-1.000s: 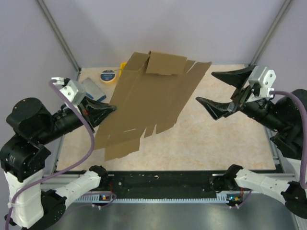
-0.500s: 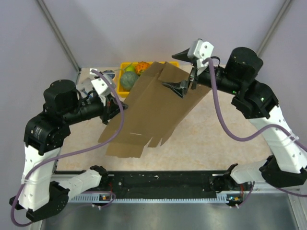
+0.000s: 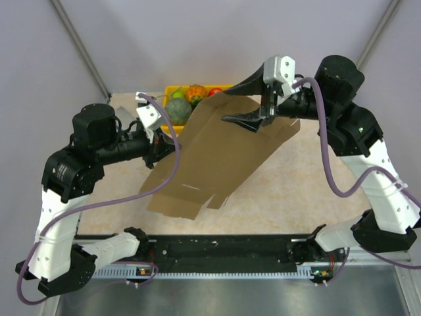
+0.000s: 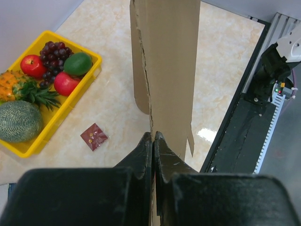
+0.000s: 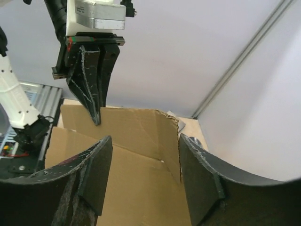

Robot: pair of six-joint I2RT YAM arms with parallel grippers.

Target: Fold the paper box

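Shows the paper box as a flat die-cut sheet of plain brown corrugated cardboard, slotted and creased, raised off the pale marbled table and tilted, near end low, far end high. Pinches its left edge between the pressed-together black jaws of the left gripper, with ragged fluting visible right at the tips. Spreads the right gripper wide, curved matte black fingers on either side of a bent flap at the sheet's far end; cannot tell whether touching. Includes a yellow plastic tray at the table's far edge, holding a netted green melon, a spiky pineapple, glossy red apples, dark grapes and a smooth green fruit. Includes a small dark red square packet lying flat just beside the tray.
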